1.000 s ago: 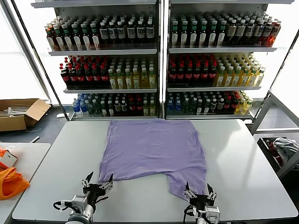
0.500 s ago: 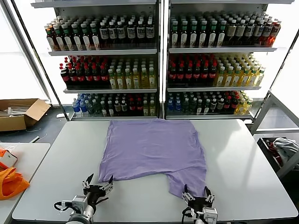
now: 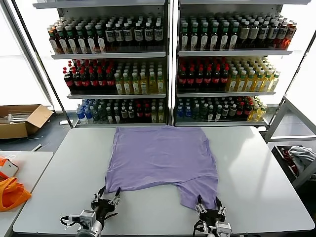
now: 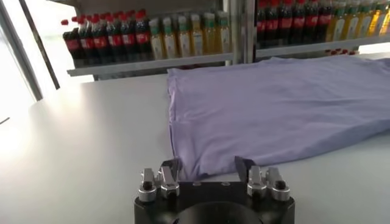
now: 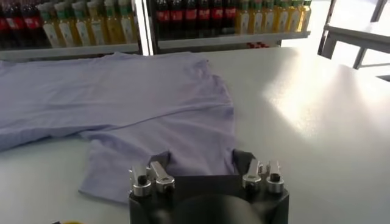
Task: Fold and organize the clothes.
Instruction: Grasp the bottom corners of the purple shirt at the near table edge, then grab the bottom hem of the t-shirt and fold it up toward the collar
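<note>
Fingers (image 4: 172, 169) of the left gripper (image 3: 106, 196) are spread wide, one each side of the near left corner of the lavender T-shirt (image 3: 163, 158); in the left wrist view the cloth edge lies just between and ahead of them, contact not clear. Fingers (image 5: 159, 159) of the right gripper (image 3: 209, 206) also spread wide, straddling the near hem of the shirt's lower flap, w/ fabric sitting between them in the right wrist view. Neither pair is closed on anything.

Both grippers sit low at the near edge of the white counter (image 3: 256, 173), left one at the shirt's near left corner, right one at the flap hanging toward the robot on the right side.

T-shirt lies flat, roughly centred on the counter, spread front to back: far edge near the counter's back side, near edge toward the robot. Main body is approx. rectangular, slightly longer front to back than across; long axis runs away from the robot. Near edge is uneven: left part ends sooner, right part extends closer to the robot as a narrower flap. Surface smooth w/ light wrinkles; which end is the neck can't be told.

Behind the counter: shelves of bottles (image 3: 168, 64). Far left: cardboard box (image 3: 22, 120) on the floor, orange bag (image 3: 11, 192) on a side table. Right: grey-white fabric bundle (image 3: 302, 155).
</note>
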Robot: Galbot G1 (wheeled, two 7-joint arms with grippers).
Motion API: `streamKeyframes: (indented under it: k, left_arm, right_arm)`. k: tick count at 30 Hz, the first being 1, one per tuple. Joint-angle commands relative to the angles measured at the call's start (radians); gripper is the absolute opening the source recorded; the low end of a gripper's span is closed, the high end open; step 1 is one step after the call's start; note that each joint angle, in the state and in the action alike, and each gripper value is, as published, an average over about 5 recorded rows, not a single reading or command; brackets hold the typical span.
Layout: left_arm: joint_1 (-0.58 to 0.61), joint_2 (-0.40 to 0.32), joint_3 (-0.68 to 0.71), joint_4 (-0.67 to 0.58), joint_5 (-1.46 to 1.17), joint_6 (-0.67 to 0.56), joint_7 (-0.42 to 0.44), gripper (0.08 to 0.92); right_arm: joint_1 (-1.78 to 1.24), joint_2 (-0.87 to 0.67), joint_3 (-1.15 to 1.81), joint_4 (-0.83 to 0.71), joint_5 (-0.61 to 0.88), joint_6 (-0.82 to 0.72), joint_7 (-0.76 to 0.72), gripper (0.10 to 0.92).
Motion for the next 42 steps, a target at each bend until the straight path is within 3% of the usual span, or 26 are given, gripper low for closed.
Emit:
streamKeyframes:
  k: [1,11,15,31,42]
  left_arm:
    - [0.002,-0.008,0.011,0.007,0.011,0.002,0.005,0.456]
    - [0.005,-0.013,0.014,0.007,0.008,-0.003,0.012,0.170]
    - [0.002,-0.012,0.009,0.007,0.008,-0.009,0.014,0.090]
    - [-0.099,-0.028,-0.009,0.017,-0.090,-0.113,-0.015,0.084]
    - [-0.245,0.005,0.011,0.091,-0.138,-0.132,-0.030,0.084]
  right_arm:
    - [-0.002,-0.001,0.001,0.008,0.002,0.002,0.000,0.452]
    - [-0.002,0.006,0.000,0.014,0.000,0.006,-0.003,0.163]
    - [0.001,0.006,0.003,0.015,-0.005,0.017,-0.014,0.116]
    - [0.152,0.017,0.061,0.020,-0.006,0.077,-0.113,0.116]
    - [0.374,0.015,0.092,-0.098,-0.014,0.061,-0.162,0.116]
